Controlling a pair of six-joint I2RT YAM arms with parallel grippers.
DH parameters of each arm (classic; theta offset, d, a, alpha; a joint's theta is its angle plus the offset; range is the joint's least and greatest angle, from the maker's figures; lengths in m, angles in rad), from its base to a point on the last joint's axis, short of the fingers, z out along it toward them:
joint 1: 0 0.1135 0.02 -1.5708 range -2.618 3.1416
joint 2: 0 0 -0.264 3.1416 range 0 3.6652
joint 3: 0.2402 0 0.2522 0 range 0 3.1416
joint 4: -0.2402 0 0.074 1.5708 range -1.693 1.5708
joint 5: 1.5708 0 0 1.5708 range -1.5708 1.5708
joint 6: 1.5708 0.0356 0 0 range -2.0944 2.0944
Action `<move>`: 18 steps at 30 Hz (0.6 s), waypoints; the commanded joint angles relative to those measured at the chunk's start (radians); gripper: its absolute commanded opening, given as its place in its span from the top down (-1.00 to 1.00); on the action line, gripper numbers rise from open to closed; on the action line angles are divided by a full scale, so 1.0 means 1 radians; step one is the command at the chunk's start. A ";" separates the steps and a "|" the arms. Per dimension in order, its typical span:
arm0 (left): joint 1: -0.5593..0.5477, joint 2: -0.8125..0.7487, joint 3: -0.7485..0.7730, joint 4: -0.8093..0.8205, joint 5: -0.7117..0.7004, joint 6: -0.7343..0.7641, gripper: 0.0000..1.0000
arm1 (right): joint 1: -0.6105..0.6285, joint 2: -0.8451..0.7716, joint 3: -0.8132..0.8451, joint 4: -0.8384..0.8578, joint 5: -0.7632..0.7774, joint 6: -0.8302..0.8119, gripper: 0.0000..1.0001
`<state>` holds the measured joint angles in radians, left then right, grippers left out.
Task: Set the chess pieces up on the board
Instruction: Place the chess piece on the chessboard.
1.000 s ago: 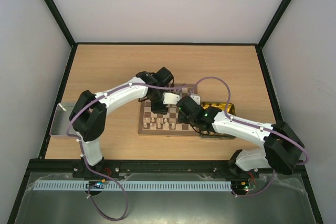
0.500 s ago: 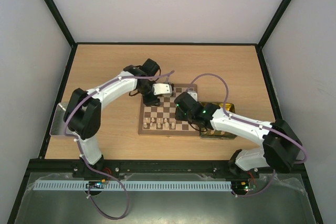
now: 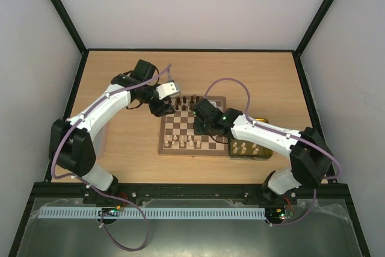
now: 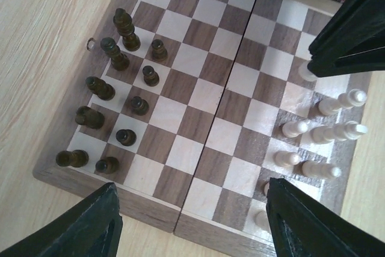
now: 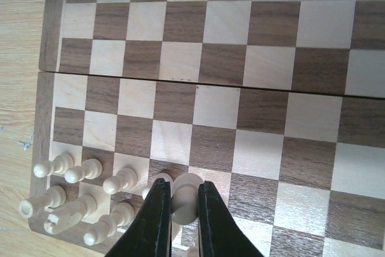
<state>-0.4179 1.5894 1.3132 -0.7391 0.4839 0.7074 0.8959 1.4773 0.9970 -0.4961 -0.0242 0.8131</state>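
The board (image 3: 180, 126) lies mid-table. Several dark pieces (image 3: 186, 99) stand along its far edge and several cream pieces (image 3: 183, 141) along its near left edge. My right gripper (image 3: 201, 129) is over the near half of the board. In the right wrist view it (image 5: 183, 209) is shut on a cream pawn (image 5: 185, 200), just above the squares beside the cream rows (image 5: 78, 176). My left gripper (image 3: 166, 109) hangs open and empty at the board's far left corner. In the left wrist view it (image 4: 192, 233) looks down on the dark pieces (image 4: 114, 88) and the cream pieces (image 4: 325, 130).
A gold tray (image 3: 264, 126) holding several more cream pieces stands against the board's right side, under my right arm. Black frame rails run along the table's edges. My right gripper's black body (image 4: 355, 22) shows at the top right of the left wrist view.
My left arm has swung back and to the left, off the board's middle to its far left corner. My right gripper has moved left over the board.
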 commanded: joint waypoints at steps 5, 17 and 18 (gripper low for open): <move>0.011 -0.118 -0.090 0.111 0.089 -0.136 -0.39 | -0.004 0.040 0.124 -0.215 0.032 -0.054 0.96; 0.011 -0.176 -0.141 0.170 0.039 -0.215 -0.43 | -0.002 0.064 0.070 -0.172 0.031 -0.034 0.96; 0.011 -0.177 -0.144 0.171 0.042 -0.217 -0.43 | -0.002 0.066 0.069 -0.169 0.030 -0.034 0.96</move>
<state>-0.4110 1.4353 1.1923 -0.5865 0.5262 0.5186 0.8959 1.5311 1.0851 -0.6525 -0.0082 0.7815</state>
